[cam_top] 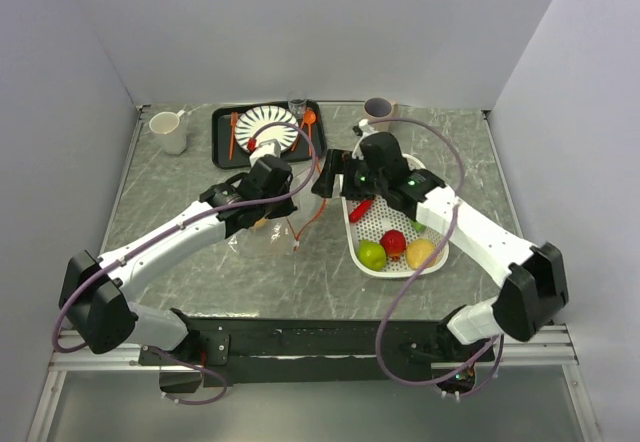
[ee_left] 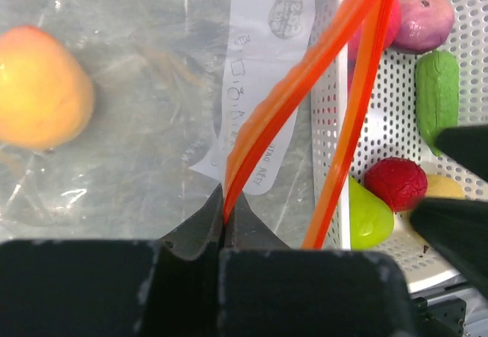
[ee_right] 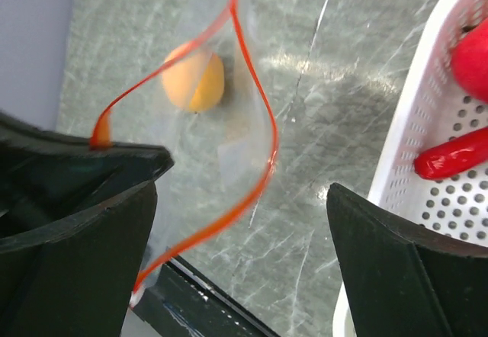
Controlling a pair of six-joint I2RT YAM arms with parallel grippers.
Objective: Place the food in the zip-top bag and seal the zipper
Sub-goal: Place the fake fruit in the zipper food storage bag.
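Note:
The clear zip-top bag (cam_top: 262,237) lies left of centre with its mouth open. My left gripper (ee_left: 223,216) is shut on one side of the orange-red zipper (ee_left: 290,93); in the top view this gripper (cam_top: 280,190) is just above the bag. An orange fruit (ee_left: 42,85) sits inside the bag, also in the right wrist view (ee_right: 193,79). My right gripper (ee_right: 240,238) is open and empty, over the table between the bag mouth and the white basket (ee_right: 396,162); in the top view it (cam_top: 335,177) faces the left gripper. The basket holds a green pear (cam_top: 372,254), a red fruit (cam_top: 393,242), a yellow fruit (cam_top: 421,252) and a red chili (cam_top: 362,210).
A black tray (cam_top: 222,152) at the back holds a striped plate (cam_top: 268,122), an orange fork (cam_top: 233,134) and spoon (cam_top: 309,119). A white mug (cam_top: 170,132) stands back left, a grey cup (cam_top: 379,109) back right. Walls close in on three sides.

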